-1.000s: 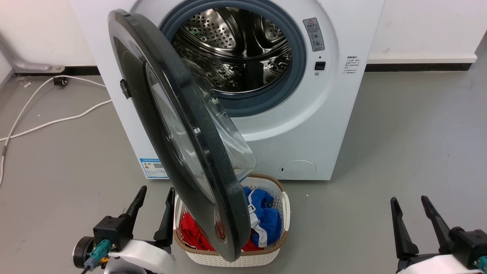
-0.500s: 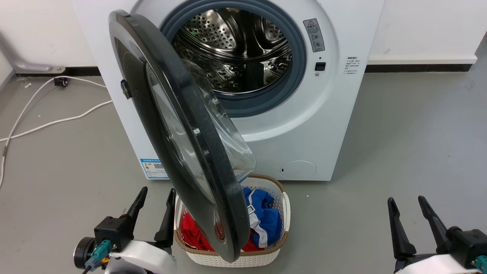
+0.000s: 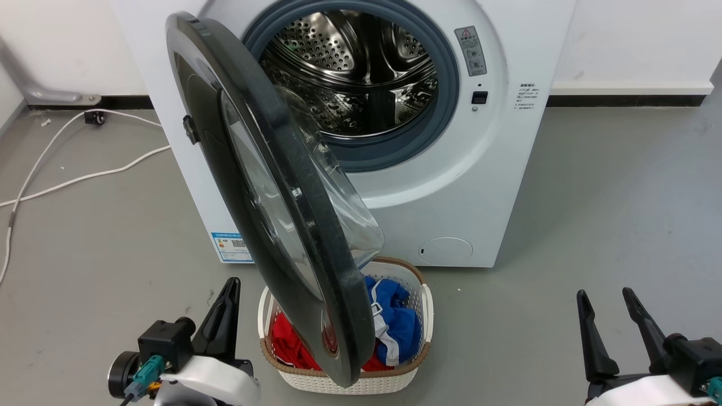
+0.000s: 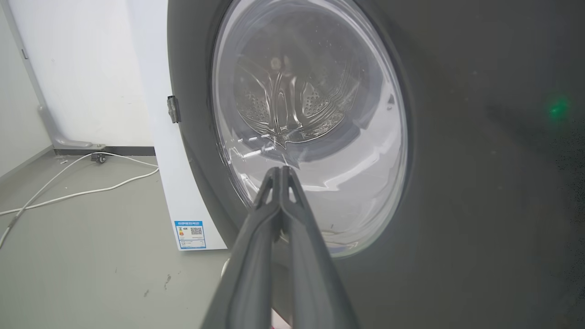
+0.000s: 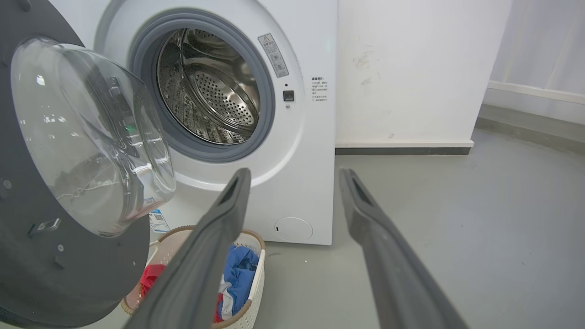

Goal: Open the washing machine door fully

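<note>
1. Closed now where a second ago it was spread, the left gripper point(image 3: 230, 285) sits at the lower left of the head view with its two long dark fingers pressed together on nothing. The whole head view has also slid a little, which is the camera's doing; the door's angle looks unchanged.
2. In the left wrist view those shut fingers of the left gripper point(image 4: 279, 170) point at the lower middle of the glass, apart from it as far as I can tell.
3. At the lower right of the head view the right gripper point(image 3: 603, 294) is spread and empty; in its own view the right gripper point(image 5: 295, 172) looks past the door's inner side towards the machine front.
4. Between them, the large round glossy black washing machine door point(image 3: 307, 225) with its clear bulging glass bowl point(image 5: 91, 137) stands about half open, running from the upper left to the lower middle of the frame, its free edge over a white perforated laundry basket point(image 3: 361, 388) of red and blue clothes.
5. Behind stands the big white front-loading washing machine point(image 3: 451, 186), its perforated steel drum point(image 3: 350, 73) bare at the top centre.
6. Handling, as I judge it:
   - The door is rigid, fairly heavy, and swings only about its hinge.
   - Its gloss looks slippery, so a flat push should serve better than a pinch.
   - Contact belongs on the black ring near the free edge, for leverage.
   - The glass bowl is best left alone.
</note>
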### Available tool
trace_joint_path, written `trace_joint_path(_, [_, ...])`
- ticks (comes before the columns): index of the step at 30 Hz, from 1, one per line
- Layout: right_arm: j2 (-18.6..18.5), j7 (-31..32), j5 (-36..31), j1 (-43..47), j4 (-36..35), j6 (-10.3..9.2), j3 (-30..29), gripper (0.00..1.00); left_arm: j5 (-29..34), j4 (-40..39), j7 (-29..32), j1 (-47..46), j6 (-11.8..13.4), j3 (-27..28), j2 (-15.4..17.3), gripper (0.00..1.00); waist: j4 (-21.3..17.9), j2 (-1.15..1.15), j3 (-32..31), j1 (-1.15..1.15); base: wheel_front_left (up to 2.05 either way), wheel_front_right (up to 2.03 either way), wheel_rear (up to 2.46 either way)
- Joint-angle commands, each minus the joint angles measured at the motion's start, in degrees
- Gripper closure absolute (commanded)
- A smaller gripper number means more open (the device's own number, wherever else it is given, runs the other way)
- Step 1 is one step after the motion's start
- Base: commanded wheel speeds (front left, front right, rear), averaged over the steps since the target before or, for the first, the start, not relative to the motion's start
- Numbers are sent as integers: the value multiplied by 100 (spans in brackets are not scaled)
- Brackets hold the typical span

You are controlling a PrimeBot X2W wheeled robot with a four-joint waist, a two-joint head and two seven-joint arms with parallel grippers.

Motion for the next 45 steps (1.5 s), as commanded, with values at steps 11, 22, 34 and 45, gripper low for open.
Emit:
trace_joint_path(11, [36,68,-71,-28,-71,-1,-97,0,0,-1127,38,-184,380,264,37,100,154,0,-18,0,0,0,0])
trace_joint_path(22, [38,120,53,29,-88,-1,-183,0,215,-3593,336,-786,420,-157,-30,100,303,0,-33,0,0,0,0])
trace_joint_path(34, [38,237,77,1,-104,-1,-179,0,-121,-4199,1170,-1174,41,-1957,-329,100,226,0,24,0,0,0,0])
trace_joint_path(45, [38,320,45,10,-167,-1,-233,0,-858,-3222,2410,-313,-38,-3308,-95,100,149,0,107,0,0,0,0])
